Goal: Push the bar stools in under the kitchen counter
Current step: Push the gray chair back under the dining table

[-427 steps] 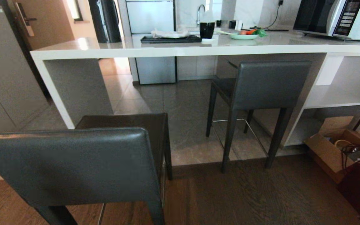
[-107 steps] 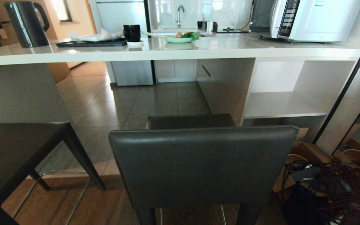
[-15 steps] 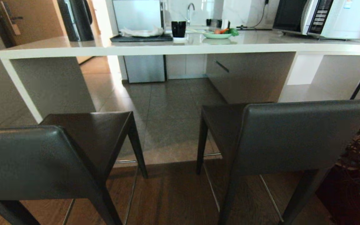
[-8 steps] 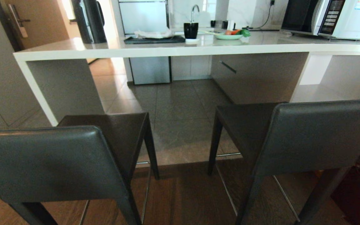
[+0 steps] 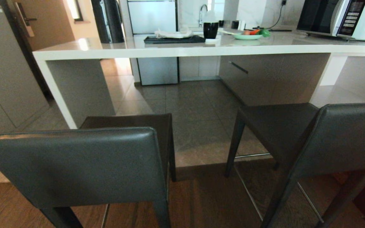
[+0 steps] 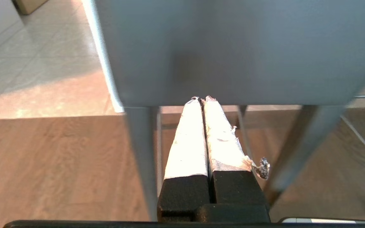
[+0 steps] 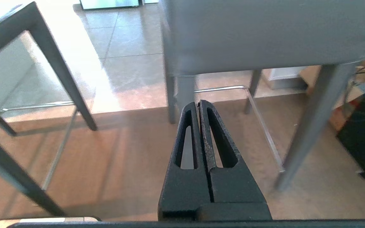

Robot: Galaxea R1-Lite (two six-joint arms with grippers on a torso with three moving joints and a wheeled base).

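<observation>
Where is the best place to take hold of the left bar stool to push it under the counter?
Probably the left bar stool backrest, from behind: its broad flat back faces the robot, seat pointing at the kitchen counter. The shut left gripper is already level with its lower edge.

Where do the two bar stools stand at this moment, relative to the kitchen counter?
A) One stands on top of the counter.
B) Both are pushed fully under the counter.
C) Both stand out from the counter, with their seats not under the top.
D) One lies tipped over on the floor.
C: the left bar stool and the right bar stool both stand upright on this side of the kitchen counter, with open floor between their seats and it.
</observation>
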